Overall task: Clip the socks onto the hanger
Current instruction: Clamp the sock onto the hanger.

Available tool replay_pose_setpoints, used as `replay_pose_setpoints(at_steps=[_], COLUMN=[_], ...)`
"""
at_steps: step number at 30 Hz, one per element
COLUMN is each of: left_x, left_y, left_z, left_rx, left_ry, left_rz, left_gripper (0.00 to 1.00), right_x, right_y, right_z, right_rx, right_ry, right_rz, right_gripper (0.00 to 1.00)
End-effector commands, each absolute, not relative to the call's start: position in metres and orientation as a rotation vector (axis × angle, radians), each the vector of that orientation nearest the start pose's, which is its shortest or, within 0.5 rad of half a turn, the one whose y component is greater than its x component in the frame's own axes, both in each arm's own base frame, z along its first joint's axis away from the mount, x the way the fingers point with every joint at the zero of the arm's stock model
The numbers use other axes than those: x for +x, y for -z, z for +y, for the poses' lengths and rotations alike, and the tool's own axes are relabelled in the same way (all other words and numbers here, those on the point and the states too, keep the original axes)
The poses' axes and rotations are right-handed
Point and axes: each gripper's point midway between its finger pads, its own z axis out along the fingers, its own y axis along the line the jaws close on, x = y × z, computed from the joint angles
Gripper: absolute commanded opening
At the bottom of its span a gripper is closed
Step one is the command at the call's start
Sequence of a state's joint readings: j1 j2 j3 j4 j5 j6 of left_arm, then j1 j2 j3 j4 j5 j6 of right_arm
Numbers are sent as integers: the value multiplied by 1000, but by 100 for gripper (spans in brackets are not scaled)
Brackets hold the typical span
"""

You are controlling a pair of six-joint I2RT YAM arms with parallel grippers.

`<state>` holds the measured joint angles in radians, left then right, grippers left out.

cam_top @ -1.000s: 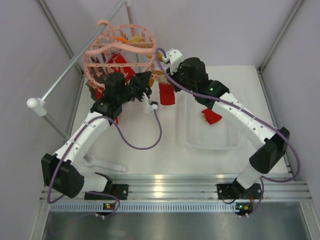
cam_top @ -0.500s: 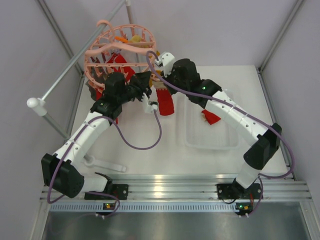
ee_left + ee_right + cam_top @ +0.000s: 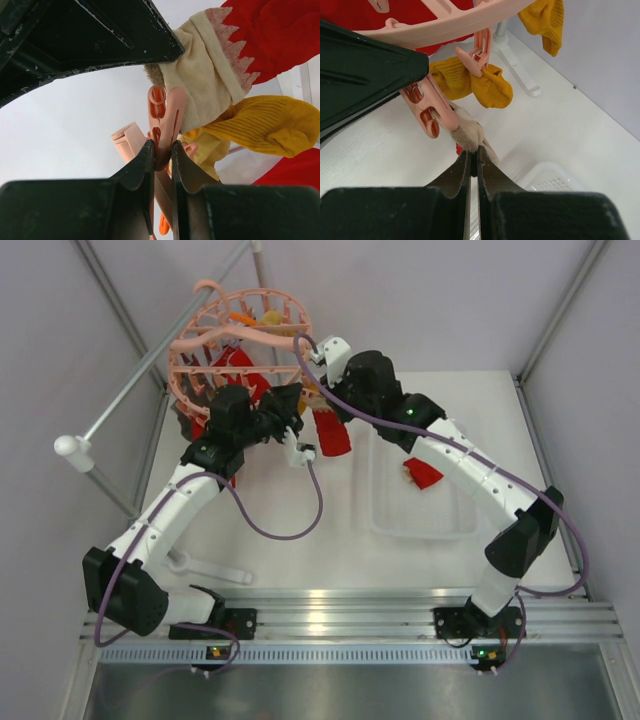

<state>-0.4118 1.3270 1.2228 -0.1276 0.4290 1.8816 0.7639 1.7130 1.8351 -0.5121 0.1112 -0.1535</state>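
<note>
Sock cuff [image 3: 468, 136] pinched in right tool [image 3: 475, 154], against peg [image 3: 167, 107] in left tool [image 3: 162, 148]

We see a robot test cell in a lab: pale panels [image 3: 450, 300] and grey metal struts [image 3: 567, 300] enclose the white table [image 3: 340, 560], an aluminium rail [image 3: 350, 612] along its near edge.

Plain pale walls [image 3: 450, 300] all round, kinda lilac-grey, soft even light. White table [image 3: 340, 560], silver aluminium strip [image 3: 350, 612] on the near edge, thin metal posts [image 3: 560, 308] in the corners, grey rail [image 3: 135, 377] slanting across the left side.
</note>
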Motion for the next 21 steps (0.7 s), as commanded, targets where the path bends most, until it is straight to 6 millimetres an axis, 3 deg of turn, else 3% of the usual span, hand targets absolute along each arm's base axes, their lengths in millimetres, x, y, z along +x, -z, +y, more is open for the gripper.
replay_pose_setpoints(at_steps=[1, 21], left_x=[398, 402], left_y=[-348, -338], left_z=[-223, -222], left_rx=[1799, 1838], left_ry=[-622, -666], left_rz=[432, 409], left_gripper=[0, 0], right_x=[376, 354], right_y=[-361, -392], right_z=[338, 354], right_rx=[-781, -823], right_ry=[-338, -421], right_rz=[1734, 1629], right_gripper=[0, 0])
